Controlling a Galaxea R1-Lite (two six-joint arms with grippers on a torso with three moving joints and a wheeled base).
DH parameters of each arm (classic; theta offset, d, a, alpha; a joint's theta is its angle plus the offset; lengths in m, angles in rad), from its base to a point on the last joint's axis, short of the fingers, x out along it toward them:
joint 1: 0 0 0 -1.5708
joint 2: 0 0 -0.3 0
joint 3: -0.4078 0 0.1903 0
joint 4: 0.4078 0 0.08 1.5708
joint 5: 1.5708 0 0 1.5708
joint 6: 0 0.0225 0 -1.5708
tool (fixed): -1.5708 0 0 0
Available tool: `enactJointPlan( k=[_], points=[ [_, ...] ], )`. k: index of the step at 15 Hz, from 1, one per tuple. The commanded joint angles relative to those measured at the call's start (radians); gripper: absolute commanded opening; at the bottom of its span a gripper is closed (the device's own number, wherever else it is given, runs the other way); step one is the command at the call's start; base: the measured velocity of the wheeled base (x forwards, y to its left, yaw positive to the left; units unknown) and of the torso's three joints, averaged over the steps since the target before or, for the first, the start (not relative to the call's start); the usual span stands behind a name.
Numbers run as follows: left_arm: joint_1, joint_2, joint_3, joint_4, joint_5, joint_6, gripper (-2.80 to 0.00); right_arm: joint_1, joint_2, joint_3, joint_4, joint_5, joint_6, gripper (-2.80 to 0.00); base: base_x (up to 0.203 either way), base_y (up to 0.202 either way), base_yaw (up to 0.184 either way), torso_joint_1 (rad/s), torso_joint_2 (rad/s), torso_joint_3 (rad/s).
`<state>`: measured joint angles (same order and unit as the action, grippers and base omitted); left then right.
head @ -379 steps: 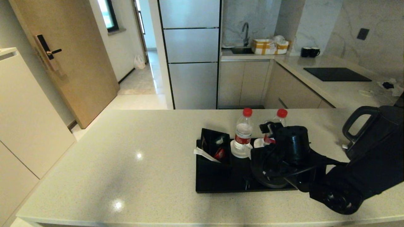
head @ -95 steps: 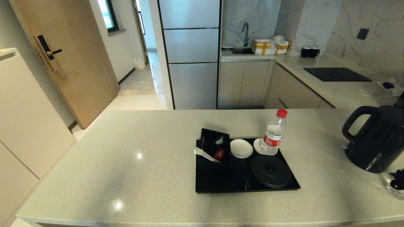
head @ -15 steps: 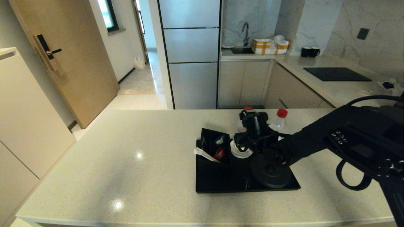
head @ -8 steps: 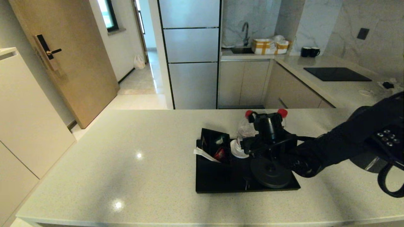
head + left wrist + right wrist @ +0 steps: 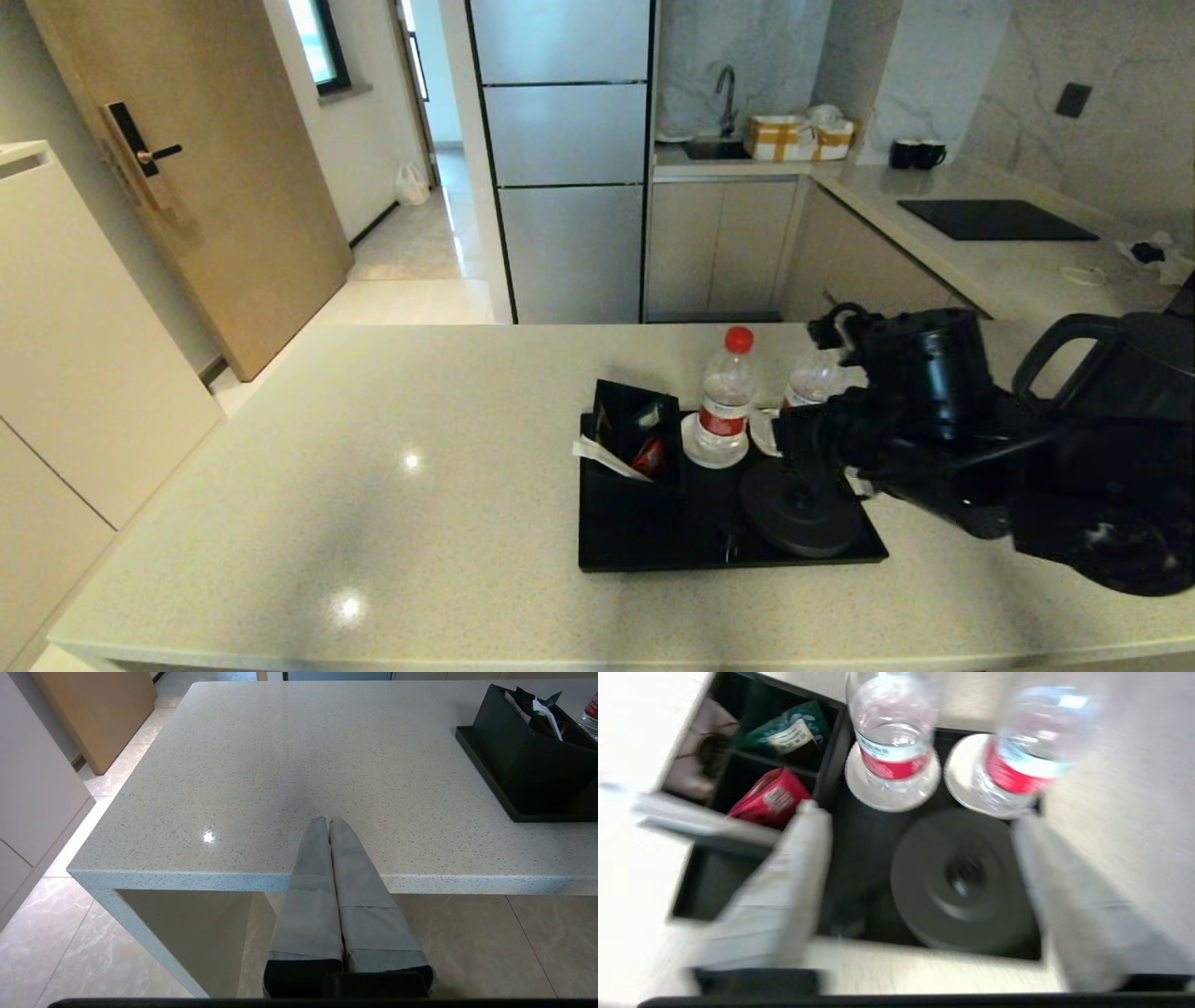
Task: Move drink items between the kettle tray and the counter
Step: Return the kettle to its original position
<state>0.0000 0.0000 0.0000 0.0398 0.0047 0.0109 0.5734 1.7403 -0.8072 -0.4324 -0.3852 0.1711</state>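
Observation:
Two clear water bottles with red labels stand on white coasters at the back of the black kettle tray [image 5: 644,537]: the left bottle [image 5: 726,401] [image 5: 892,732] and the right bottle [image 5: 808,379] [image 5: 1027,751], partly hidden by my right arm. The round kettle base [image 5: 798,511] [image 5: 962,882] is bare. The dark kettle [image 5: 1134,359] stands on the counter [image 5: 420,467] to the right of the tray. My right gripper [image 5: 915,814] hangs open above the tray's near side, holding nothing. My left gripper [image 5: 328,821] is shut and empty at the counter's near edge, left of the tray.
A black box of sachets [image 5: 635,431] [image 5: 752,765] fills the tray's left end. My right arm [image 5: 943,420] reaches over the counter between tray and kettle. A cooktop panel [image 5: 997,220] and a sink lie on the far worktop. Bare counter spreads left of the tray.
My right gripper has let go of the left bottle and drawn back to the right and towards me. That bottle now stands alone on the left coaster.

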Motion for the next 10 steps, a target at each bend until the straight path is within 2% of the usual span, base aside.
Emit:
enactJointPlan(
  k=[1, 3, 5, 7, 10],
  points=[
    [0.0, 0.0, 0.0, 0.0, 0.0, 0.0, -2.8, 0.003, -0.221, 0.062, 0.038, -0.006, 0.012, -2.8, 0.0, 0.0, 0.0, 0.0, 0.0, 0.0],
    [0.0, 0.0, 0.0, 0.0, 0.0, 0.0, -2.8, 0.002, -0.362, 0.098, 0.126, -0.029, 0.029, -2.8, 0.0, 0.0, 0.0, 0.0, 0.0, 0.0],
    [0.0, 0.0, 0.0, 0.0, 0.0, 0.0, -2.8, -0.032, -0.445, 0.104, 0.263, -0.158, 0.078, -2.8, 0.0, 0.0, 0.0, 0.0, 0.0, 0.0],
    [0.0, 0.0, 0.0, 0.0, 0.0, 0.0, -2.8, -0.153, -0.424, 0.118, 0.285, -0.212, 0.102, -2.8, 0.0, 0.0, 0.0, 0.0, 0.0, 0.0],
    [0.0, 0.0, 0.0, 0.0, 0.0, 0.0, -2.8, -0.346, -0.3, 0.125, 0.282, -0.232, 0.166, -2.8, 0.0, 0.0, 0.0, 0.0, 0.0, 0.0]
  ],
)
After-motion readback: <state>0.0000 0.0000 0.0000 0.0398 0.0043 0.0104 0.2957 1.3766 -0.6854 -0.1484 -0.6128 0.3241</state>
